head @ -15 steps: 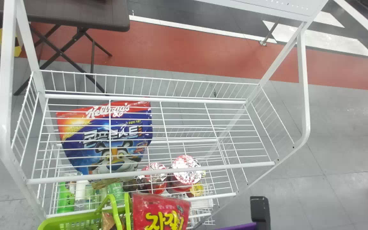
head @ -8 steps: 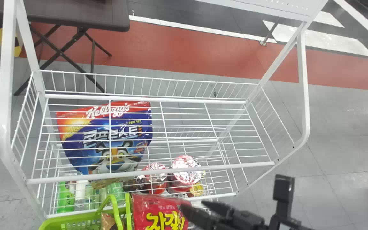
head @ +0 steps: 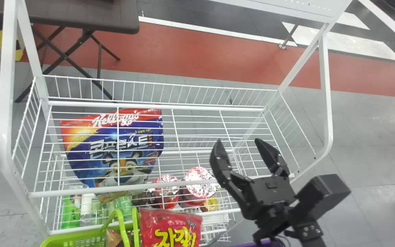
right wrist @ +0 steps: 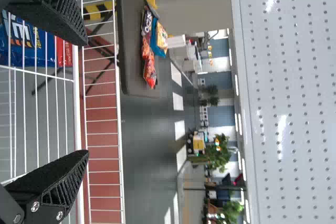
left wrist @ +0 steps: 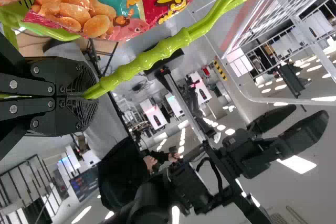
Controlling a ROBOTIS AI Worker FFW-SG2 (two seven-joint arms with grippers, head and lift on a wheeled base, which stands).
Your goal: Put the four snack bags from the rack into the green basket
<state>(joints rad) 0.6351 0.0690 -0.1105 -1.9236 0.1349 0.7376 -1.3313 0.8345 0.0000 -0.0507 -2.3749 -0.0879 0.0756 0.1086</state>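
The left gripper (left wrist: 84, 97) is in front of the rack (head: 156, 107), with its fingers pinched tight on the handle (left wrist: 184, 38) of the green basket (head: 77, 234). I think it holds the handle so the basket won't tip or slip when bags go in. The basket is in front of the rack, near its left end, so a bag would only have a short trip. The red bag (head: 170, 228) sticks up from the basket, in front of the rack's middle. A brown bag (head: 114, 238) sits down in the basket, also in front of the rack. I can't count all four.

The right gripper (head: 240, 144) is over the front right part of the rack. Its fingers are spread wide, with nothing between them — a good way to be if it has to grab a bag. A blue bag (head: 111, 151) is under the rack's top shelf, at the left. Its wires are in the way, so reaching from above would likely bump them — the front looks better.
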